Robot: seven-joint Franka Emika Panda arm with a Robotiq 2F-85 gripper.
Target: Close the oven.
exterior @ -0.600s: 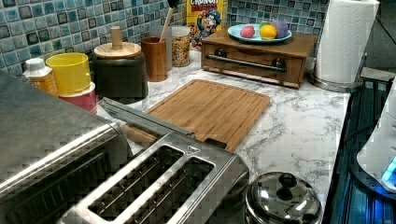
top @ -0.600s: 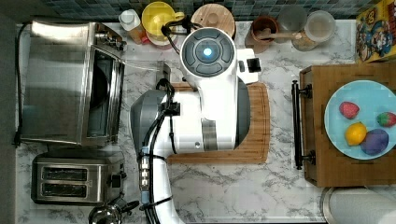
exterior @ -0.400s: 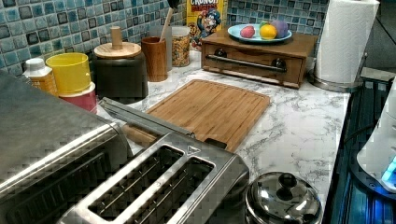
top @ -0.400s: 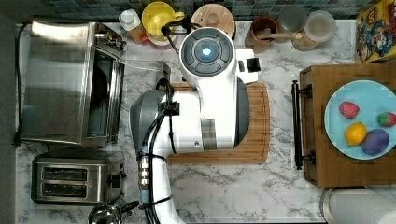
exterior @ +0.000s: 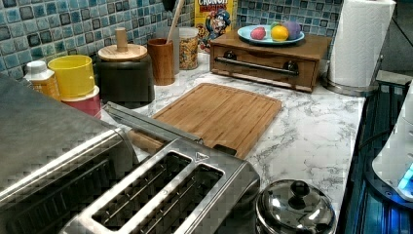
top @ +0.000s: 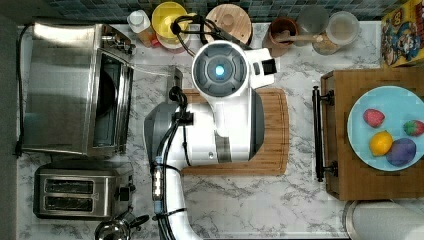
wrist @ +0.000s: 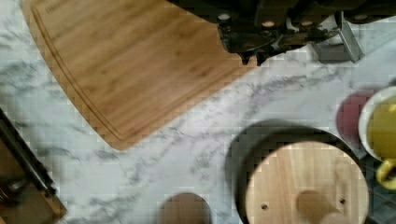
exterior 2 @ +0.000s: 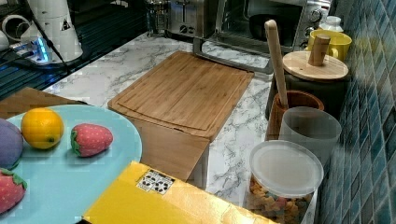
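Note:
The oven (top: 65, 85) stands at the top view's left, brushed steel with a dark interior. Its glass door (exterior: 146, 122) is dropped open and lies nearly flat, with the bar handle (top: 174, 82) beside the cutting board's corner. The right view shows the oven (exterior 2: 266, 18) at the back and the handle (exterior 2: 229, 59) low over the counter. My white arm (top: 220, 100) hangs over the cutting board and hides the gripper from above. In the wrist view the dark gripper (wrist: 254, 53) sits above the board's edge, with the steel handle (wrist: 343, 44) close beside it.
A two-slot toaster (top: 75, 192) stands beside the oven, with a small pot lid (exterior: 294, 204) nearby. Behind the wooden cutting board (top: 272, 130) are a dark canister with a wooden lid (top: 229, 22) and a yellow mug (top: 167, 17). A wooden box with a fruit plate (top: 380, 130) is at the top view's right.
The arm's wrist end has shifted slightly toward the top view's bottom. The oven door lies open as before, and the left view is nearly unchanged.

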